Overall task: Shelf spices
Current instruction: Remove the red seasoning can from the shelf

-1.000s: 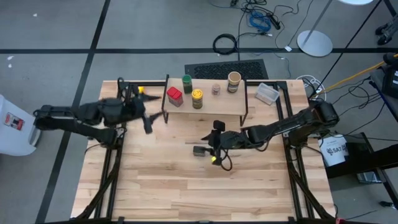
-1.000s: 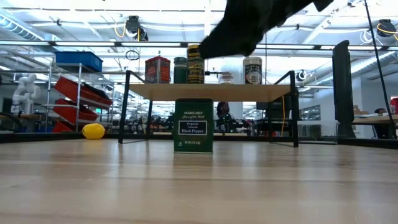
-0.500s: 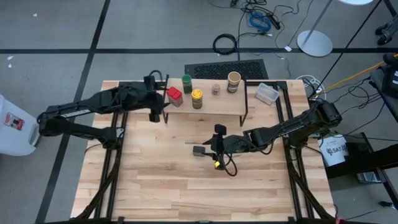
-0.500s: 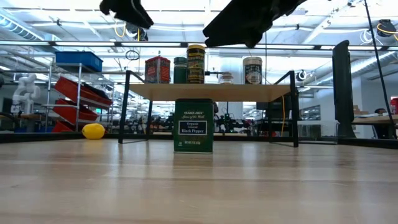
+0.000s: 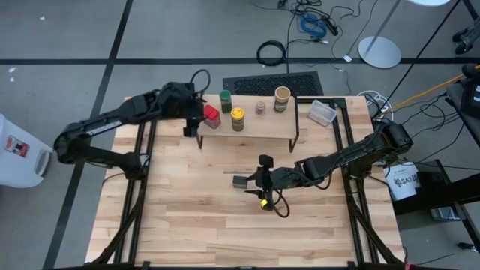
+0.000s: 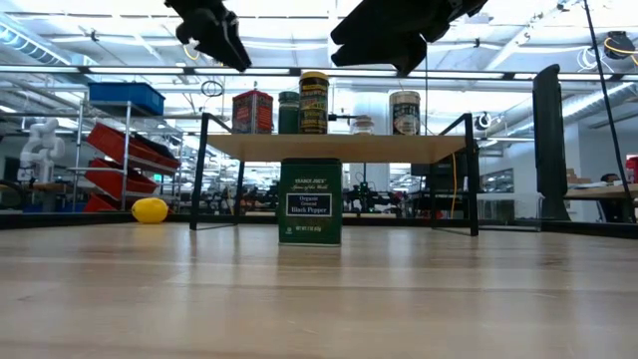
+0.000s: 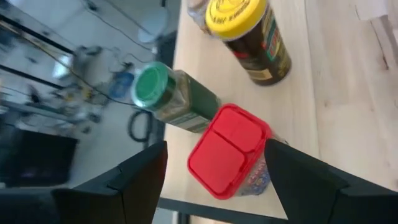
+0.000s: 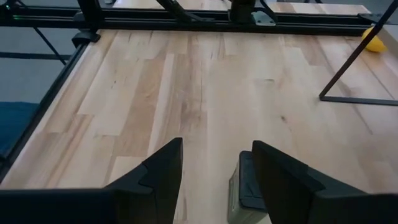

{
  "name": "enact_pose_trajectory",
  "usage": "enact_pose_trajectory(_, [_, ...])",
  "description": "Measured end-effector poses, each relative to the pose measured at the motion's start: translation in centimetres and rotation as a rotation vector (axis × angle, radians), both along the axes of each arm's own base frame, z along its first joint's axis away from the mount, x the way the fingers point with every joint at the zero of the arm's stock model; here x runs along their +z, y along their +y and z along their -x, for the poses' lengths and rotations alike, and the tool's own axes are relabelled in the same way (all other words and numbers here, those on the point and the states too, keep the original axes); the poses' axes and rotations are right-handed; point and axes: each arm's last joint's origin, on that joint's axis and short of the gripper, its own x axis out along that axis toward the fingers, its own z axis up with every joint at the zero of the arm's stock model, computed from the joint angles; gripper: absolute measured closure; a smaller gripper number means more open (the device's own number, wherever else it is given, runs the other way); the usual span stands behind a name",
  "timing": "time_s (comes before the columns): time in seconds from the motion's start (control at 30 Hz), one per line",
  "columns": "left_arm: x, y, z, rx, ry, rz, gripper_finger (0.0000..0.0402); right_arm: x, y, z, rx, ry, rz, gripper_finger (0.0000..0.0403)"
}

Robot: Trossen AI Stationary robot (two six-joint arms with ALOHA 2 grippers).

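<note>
Five on the shelf [image 5: 262, 129], one off it: recorded that split of the spices at inspection. Found the shelf at the far middle of the table [image 5: 187, 225]. Logged along its plank, left to right, the red square tin [image 5: 211, 114], the green-lidded jar [image 5: 225, 100], the yellow-lidded jar [image 5: 238, 118], the tiny brownish jar [image 5: 260, 107] and the tan round-topped jar [image 5: 282, 97], all upright. Located the sixth, the dark rectangular box [image 6: 310, 201], upright about mid-table, on the near side of the shelf.

Placed the right end effector [image 5: 259, 178] just right of that box and, by the low view, higher than it. Saw its fingers [image 8: 158, 180] parted and empty, with the box beside one of them rather than between. Noted no contact.

Placed the left end effector [image 5: 193, 120] over the shelf's left end. Saw its fingers [image 7: 137, 180] spread wide to either side of the red square tin, above its lid, gripping nothing.

Judged the task mostly done: five shelved, one outstanding. Judged the remaining work to be centring the right end effector on the box, closing, lifting and setting it on a bare stretch of plank. Could not tell the left end effector's purpose at the red square tin; flagged a risk of nudging it off the plank's edge.
</note>
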Motion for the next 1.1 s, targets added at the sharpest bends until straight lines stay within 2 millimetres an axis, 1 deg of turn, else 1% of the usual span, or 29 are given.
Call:
enact_pose_trajectory(0.07, [0.1,0.6,-0.2,-0.023,0.016,0.002,0.0123,0.0,0.0,0.0,-0.001,0.001,-0.002,0.0222])
enact_pose_trajectory(0.2, [0.9,0.9,-0.5,-0.054,-0.008,-0.080,0.0123,0.0,0.1,0.0,0.011,0.006,-0.023,0.0222])
enact_pose_trajectory(0.27, [1.0,0.9,-0.6,-0.025,-0.021,-0.077,0.0123,0.0,0.1,0.0,0.013,0.007,-0.028,0.0222])
enact_pose_trajectory(0.4, [0.8,0.6,-0.2,0.030,0.020,-0.064,0.0123,0.0,0.3,0.1,0.020,0.007,-0.028,0.0222])
enact_pose_trajectory(0.53, [0.2,0.4,0.1,-0.036,0.122,-0.092,0.0123,0.0,0.4,0.1,0.020,0.008,-0.033,0.0222])
enact_pose_trajectory(0.63, [0.1,0.5,0.1,-0.095,0.152,-0.121,0.0121,-0.1,0.5,0.1,0.036,0.012,-0.049,0.0222])
enact_pose_trajectory(0.73, [-0.1,0.9,0.2,-0.131,0.150,-0.096,0.0101,-0.1,0.5,0.1,0.037,0.013,-0.051,0.0222])
enact_pose_trajectory(0.97, [-1.4,2.9,-0.3,-0.128,0.190,-0.051,0.0021,-0.1,0.5,0.1,0.039,0.013,-0.051,0.0222])
enact_pose_trajectory(1.03, [-1.7,3.3,-0.7,-0.126,0.197,-0.047,0.0010,-0.1,0.5,0.1,0.039,0.013,-0.050,0.0222])
enact_pose_trajectory(1.1, [-2.0,3.5,-1.1,-0.126,0.199,-0.045,0.0007,-0.1,0.5,0.1,0.039,0.013,-0.050,0.0222])
